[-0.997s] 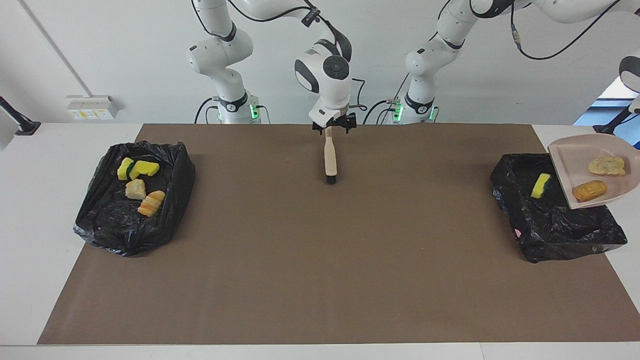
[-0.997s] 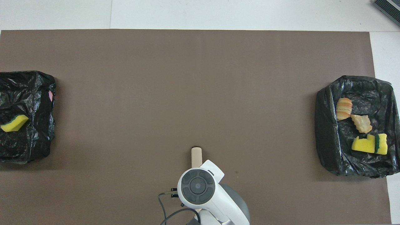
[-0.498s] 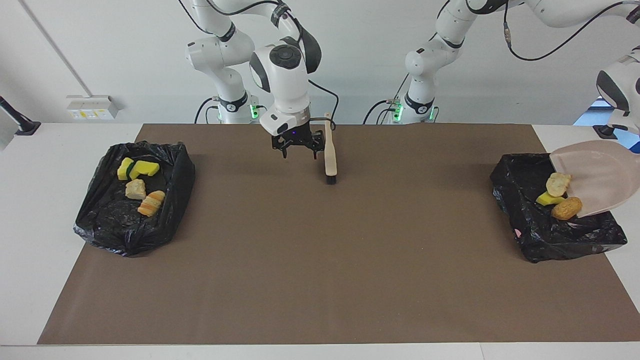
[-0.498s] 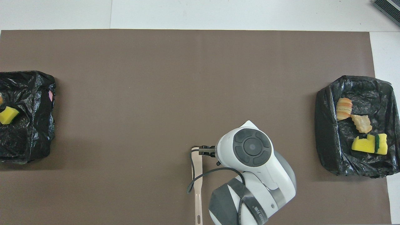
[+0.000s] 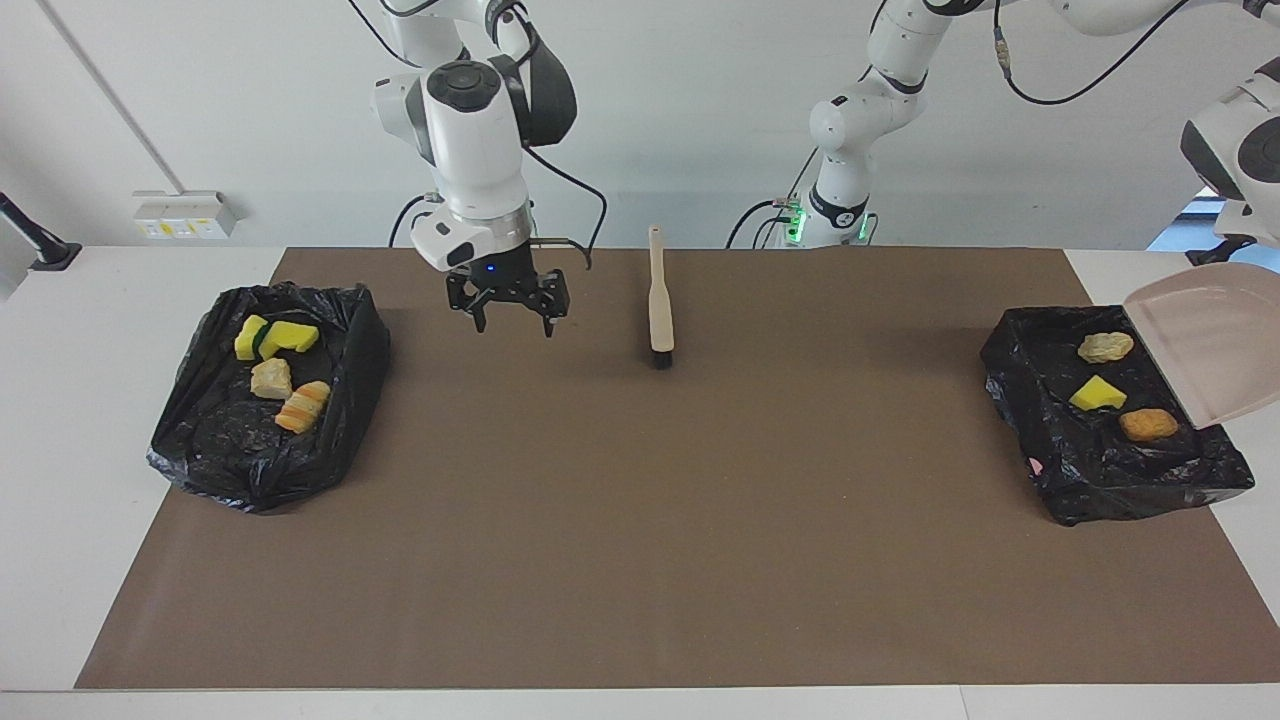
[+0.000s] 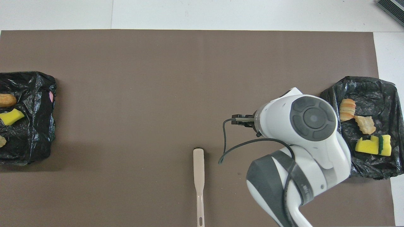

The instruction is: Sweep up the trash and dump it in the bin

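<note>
The bin (image 5: 1100,480) at the left arm's end holds trash: a beige lump (image 5: 1105,347), a yellow sponge chunk (image 5: 1097,392) and an orange-brown piece (image 5: 1148,425). The beige dustpan (image 5: 1200,345) hangs steeply tilted and empty over it. The left arm's hand (image 5: 1245,150) holds it from the view's edge, fingers cut off. The bin (image 5: 230,460) at the right arm's end holds yellow sponges (image 5: 275,337), a beige lump (image 5: 271,379) and a striped orange piece (image 5: 302,406). My right gripper (image 5: 508,305) is open and empty, over the mat between the brush (image 5: 659,305) and that bin.
The brush lies flat on the brown mat (image 5: 640,520), bristles away from the robots; it also shows in the overhead view (image 6: 199,176). There the right arm's hand (image 6: 311,118), its gripper sticking out to the left, is beside the bin (image 6: 378,88). The other bin (image 6: 31,142) is cut by the frame.
My right gripper let go of the brush and moved toward the right arm's end of the table. The dustpan tipped up and its two pieces slid into the bin below.
</note>
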Available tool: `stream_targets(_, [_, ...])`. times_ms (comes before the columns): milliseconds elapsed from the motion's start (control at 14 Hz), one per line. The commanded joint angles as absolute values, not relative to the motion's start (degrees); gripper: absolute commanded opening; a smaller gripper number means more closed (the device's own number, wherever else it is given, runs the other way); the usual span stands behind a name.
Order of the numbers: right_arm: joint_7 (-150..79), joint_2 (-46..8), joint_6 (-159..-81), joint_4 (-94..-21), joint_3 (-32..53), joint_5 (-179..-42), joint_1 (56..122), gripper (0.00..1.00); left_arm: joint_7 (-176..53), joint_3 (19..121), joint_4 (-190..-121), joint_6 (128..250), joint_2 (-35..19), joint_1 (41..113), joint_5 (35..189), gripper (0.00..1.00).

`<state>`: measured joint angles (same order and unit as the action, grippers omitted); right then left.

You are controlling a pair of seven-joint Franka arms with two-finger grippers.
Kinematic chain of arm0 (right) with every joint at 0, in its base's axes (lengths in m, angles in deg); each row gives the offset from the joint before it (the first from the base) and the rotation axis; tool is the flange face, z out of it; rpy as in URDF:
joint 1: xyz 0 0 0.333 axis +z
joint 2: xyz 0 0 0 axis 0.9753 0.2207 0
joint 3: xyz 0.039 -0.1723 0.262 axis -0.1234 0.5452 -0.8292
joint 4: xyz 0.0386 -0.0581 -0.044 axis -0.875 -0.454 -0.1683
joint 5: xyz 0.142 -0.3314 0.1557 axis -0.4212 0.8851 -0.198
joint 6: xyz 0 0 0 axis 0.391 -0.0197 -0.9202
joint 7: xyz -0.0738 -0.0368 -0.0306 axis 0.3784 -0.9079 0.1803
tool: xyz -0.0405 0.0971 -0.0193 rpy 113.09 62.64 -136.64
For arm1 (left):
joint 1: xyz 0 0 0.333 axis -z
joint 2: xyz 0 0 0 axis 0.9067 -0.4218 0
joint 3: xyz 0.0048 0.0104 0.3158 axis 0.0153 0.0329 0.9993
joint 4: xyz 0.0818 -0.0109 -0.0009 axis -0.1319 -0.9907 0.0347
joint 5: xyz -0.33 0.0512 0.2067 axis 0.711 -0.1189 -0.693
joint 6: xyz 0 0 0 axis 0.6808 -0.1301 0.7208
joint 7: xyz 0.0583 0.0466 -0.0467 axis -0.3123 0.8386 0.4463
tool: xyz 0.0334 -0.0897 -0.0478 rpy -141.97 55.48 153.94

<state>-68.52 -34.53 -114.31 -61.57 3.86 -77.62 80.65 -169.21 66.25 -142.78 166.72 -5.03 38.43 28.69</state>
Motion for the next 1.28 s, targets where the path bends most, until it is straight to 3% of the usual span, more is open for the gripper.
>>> stream_targets(0, [-64.7,-35.8,-109.8,-58.7,4.6,-76.7,76.5,1.00,-167.0,66.4,-141.6,164.6,-3.6,41.5,30.5,0.00])
stream_targets(142, [-61.0,-37.6,-106.2,-56.7,5.7,-76.7,73.9,1.00,-165.8,66.4,-140.2,162.0,-4.2,43.2,36.7,0.00])
stream_targets(498, [-53.4,-40.0,-96.8,-51.5,18.9,-76.8,79.8,1.00,-151.0,66.3,-140.2,155.7,-4.5,50.5,49.7,0.00])
stream_targets(783, [-48.2,-40.1,-86.4,-43.4,19.5,-76.8,76.3,1.00,-135.6,66.2,-141.3,148.8,-4.7,57.1,58.3,0.00])
stream_targets(1210, [-48.0,-42.2,-85.4,-45.1,21.4,-77.7,76.2,1.00,-102.0,66.2,-141.7,145.6,-5.7,68.9,73.1,0.00])
